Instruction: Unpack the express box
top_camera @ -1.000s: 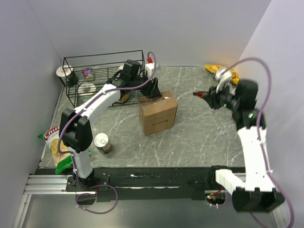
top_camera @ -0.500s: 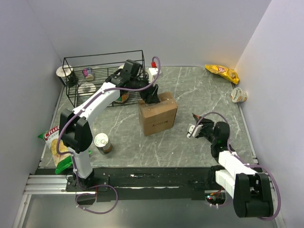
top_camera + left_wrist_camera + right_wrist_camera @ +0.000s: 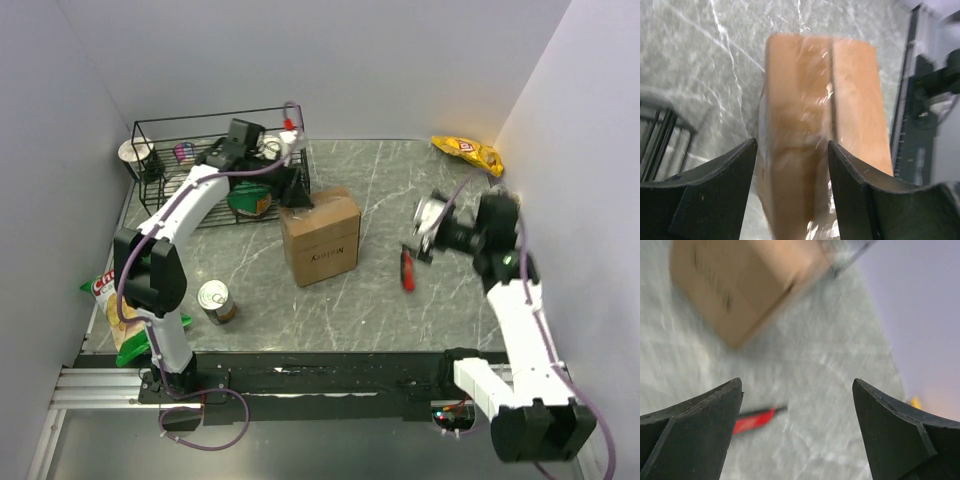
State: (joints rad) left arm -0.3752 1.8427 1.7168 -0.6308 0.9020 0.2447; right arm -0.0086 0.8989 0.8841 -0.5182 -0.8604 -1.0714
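The express box [image 3: 321, 236], a brown carton with clear tape along its top seam, stands closed in the middle of the table. My left gripper [image 3: 297, 190] hangs at its back left corner. In the left wrist view the left gripper [image 3: 792, 145] is open, its fingers straddling the near end of the box [image 3: 840, 100] with table showing beside it. My right gripper [image 3: 420, 235] hovers right of the box, open and holding nothing. A red cutter [image 3: 407, 270] is in the air below it, also seen as the cutter [image 3: 755, 420] by the left finger of the right gripper [image 3: 797, 382].
A black wire basket [image 3: 160, 185] with a green tub [image 3: 250, 201] stands at the back left, a white cup [image 3: 132, 150] beside it. A tin can [image 3: 213, 299] and a chips bag [image 3: 112, 300] lie front left. A yellow packet [image 3: 467, 150] sits back right.
My right gripper has opened and swung lower above the table; the red cutter now is loose in the air. My left gripper moved left, and the box shifted left and back with it.
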